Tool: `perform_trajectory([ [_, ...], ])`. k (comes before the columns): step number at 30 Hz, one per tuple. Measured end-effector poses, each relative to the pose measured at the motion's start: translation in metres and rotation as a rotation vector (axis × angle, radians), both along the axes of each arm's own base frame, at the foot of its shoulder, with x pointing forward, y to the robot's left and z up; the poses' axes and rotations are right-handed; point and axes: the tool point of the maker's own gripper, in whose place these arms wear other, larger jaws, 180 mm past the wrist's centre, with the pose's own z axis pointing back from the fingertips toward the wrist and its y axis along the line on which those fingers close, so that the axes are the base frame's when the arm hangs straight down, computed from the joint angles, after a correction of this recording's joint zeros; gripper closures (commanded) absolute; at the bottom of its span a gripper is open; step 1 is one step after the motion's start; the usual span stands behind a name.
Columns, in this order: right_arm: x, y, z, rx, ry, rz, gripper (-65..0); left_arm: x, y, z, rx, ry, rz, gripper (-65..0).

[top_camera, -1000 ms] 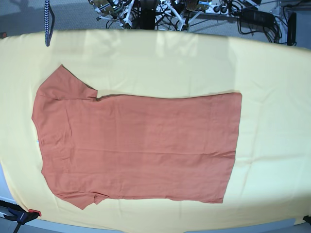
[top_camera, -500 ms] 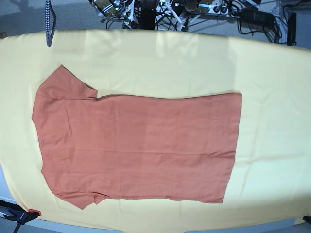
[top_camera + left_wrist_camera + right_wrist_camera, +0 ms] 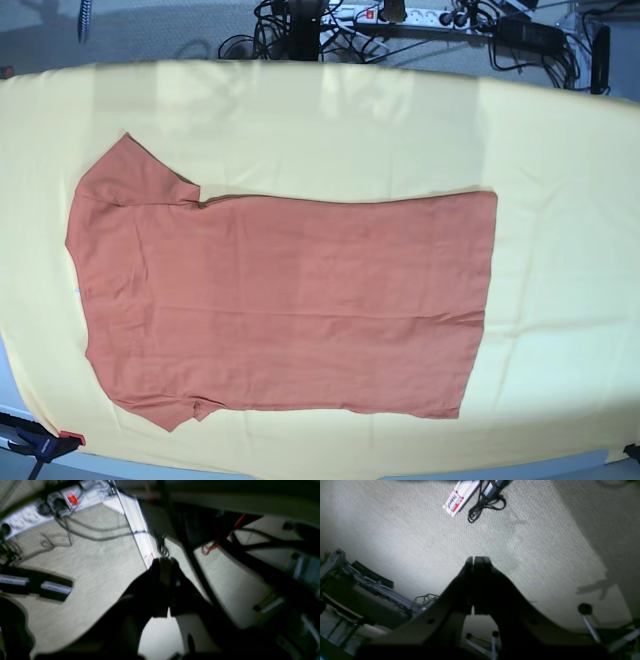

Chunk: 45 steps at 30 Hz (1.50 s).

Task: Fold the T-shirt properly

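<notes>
The rust-orange T-shirt (image 3: 280,300) lies spread flat on the pale yellow cloth (image 3: 560,200) in the base view, neck to the left and hem to the right. One short sleeve points to the far left, the other to the near left. Neither arm shows in the base view. In the left wrist view my left gripper (image 3: 163,561) hangs over grey carpet with its dark jaws pressed together and nothing between them. In the right wrist view my right gripper (image 3: 476,558) is likewise shut and empty above the carpet. Neither wrist view shows the T-shirt.
A white power strip (image 3: 400,15) with a lit red switch (image 3: 72,498) and black cables (image 3: 485,506) lie on the floor behind the table. A labelled white bar (image 3: 457,496) lies on the carpet. A clamp (image 3: 40,440) grips the table's near left corner.
The arm parts and the blue-checked piece along the base view's top edge have drawn back, mostly out of frame, uncovering the power strip. The T-shirt has not moved.
</notes>
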Motion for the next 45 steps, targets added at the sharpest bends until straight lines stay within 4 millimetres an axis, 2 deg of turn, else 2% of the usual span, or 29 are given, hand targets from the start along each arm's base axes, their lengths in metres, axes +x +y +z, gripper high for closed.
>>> perform_trajectory([
  [3,-0.012,-0.009,0.029,-0.034,0.008,0.031,0.0,-0.002,0.010,0.026,-0.003,-0.019,-0.034,0.0],
  [5,-0.006,-0.008,0.050,-0.028,-0.051,0.017,0.0,-0.002,0.008,0.048,-0.021,-0.050,-0.073,0.0],
  [7,0.005,-0.005,0.075,-0.005,-0.118,0.004,0.0,0.004,0.004,0.071,-0.024,-0.091,-0.117,0.0],
  [9,0.019,-0.010,0.099,-0.023,-0.195,0.017,0.0,0.020,0.002,0.096,-0.016,-0.156,-0.137,0.0],
  [11,0.033,-0.014,0.124,-0.044,-0.281,0.038,0.0,0.036,0.010,0.119,0.026,-0.242,-0.179,0.0],
  [14,0.050,-0.017,0.161,-0.074,-0.397,0.049,0.0,0.045,0.019,0.151,0.065,-0.324,-0.254,0.0],
  [18,0.077,-0.035,0.202,-0.160,-0.553,0.083,0.0,0.060,0.006,0.195,0.039,-0.429,-0.294,0.0],
  [22,0.111,-0.048,0.241,-0.237,-0.729,0.102,0.0,0.089,0.006,0.231,0.046,-0.548,-0.284,0.0],
  [26,0.134,-0.052,0.260,-0.286,-0.860,0.133,0.0,0.114,0.017,0.252,0.090,-0.631,-0.271,0.0],
  [28,0.154,-0.058,0.269,-0.333,-0.955,0.170,0.0,0.133,0.022,0.264,0.106,-0.706,-0.258,0.0],
  [30,0.176,-0.060,0.276,-0.358,-1.045,0.189,0.0,0.152,0.032,0.268,0.145,-0.762,-0.252,0.0],
  [35,0.222,-0.035,0.284,-0.217,-1.200,0.284,0.0,0.204,0.056,0.280,0.244,-0.909,-0.287,0.0],
  [40,0.278,-0.026,0.298,-0.170,-1.320,0.273,0.0,0.241,0.069,0.283,0.298,-1.043,-0.462,0.0],
  [44,0.298,-0.013,0.301,-0.086,-1.332,0.267,0.0,0.259,0.078,0.273,0.272,-1.082,-0.620,0.0],
  [45,0.301,-0.010,0.303,-0.065,-1.342,0.260,0.0,0.263,0.080,0.271,0.260,-1.088,-0.651,-3.0],
])
